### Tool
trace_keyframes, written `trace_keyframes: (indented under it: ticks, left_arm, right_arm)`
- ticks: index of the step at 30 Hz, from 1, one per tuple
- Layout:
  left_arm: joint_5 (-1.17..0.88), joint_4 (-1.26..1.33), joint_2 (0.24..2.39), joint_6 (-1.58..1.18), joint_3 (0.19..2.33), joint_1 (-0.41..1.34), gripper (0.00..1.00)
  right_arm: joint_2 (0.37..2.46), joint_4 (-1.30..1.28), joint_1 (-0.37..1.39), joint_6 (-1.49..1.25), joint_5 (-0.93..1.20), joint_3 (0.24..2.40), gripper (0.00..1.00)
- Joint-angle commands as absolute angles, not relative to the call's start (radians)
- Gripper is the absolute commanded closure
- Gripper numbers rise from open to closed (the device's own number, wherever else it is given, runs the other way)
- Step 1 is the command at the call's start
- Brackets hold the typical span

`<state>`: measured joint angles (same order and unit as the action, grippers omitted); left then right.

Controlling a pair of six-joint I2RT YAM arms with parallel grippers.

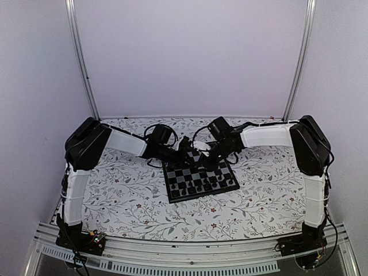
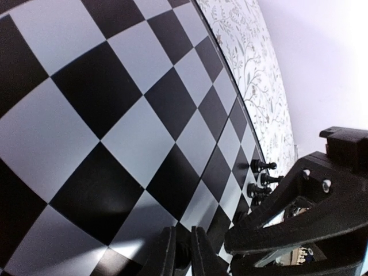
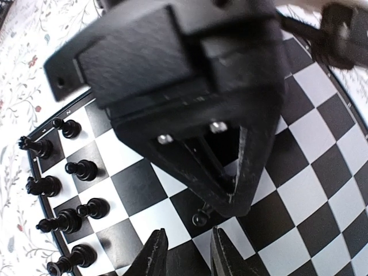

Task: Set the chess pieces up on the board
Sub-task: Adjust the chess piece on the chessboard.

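Observation:
The board (image 1: pixel 221 185) lies mid-table, and it fills the left wrist view (image 2: pixel 115 115) and the right wrist view (image 3: pixel 322 172). Several black chess pieces (image 1: pixel 198 184) stand on its near rows; they also show in the right wrist view (image 3: pixel 80 169) and in the left wrist view (image 2: pixel 261 167). My left gripper (image 2: pixel 184 253) is shut on a small black pawn (image 3: pixel 199 218), held just above a dark square near the board's middle. My right gripper (image 3: pixel 185 253) is open and empty, close in front of the left gripper's tip (image 3: pixel 230 195).
The table wears a floral cloth (image 1: pixel 126 195). Both arms (image 1: pixel 129 142) meet over the board's middle. White walls and metal posts (image 1: pixel 80 57) close in the back and sides.

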<state>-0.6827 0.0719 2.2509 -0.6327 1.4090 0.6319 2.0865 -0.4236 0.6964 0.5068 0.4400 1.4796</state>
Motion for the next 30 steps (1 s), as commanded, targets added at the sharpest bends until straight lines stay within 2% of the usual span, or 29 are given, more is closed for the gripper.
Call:
trace_keyframes:
  ticks: [1,17,30]
  left_arm:
    - [-0.704,0.051,2.301,-0.652,1.393,0.615,0.87]
    - [-0.748,0.061,2.309,-0.667,1.404,0.601,0.88]
    - [-0.767,0.078,2.318,-0.683,1.410,0.597,0.88]
  right_arm:
    - [2.048,-0.378,0.735,0.573,0.336,1.459,0.72]
    - [2.090,-0.336,0.778,0.581,0.214,1.461,0.77]
    - [2.108,-0.321,0.804,0.583,0.187,1.448,0.75]
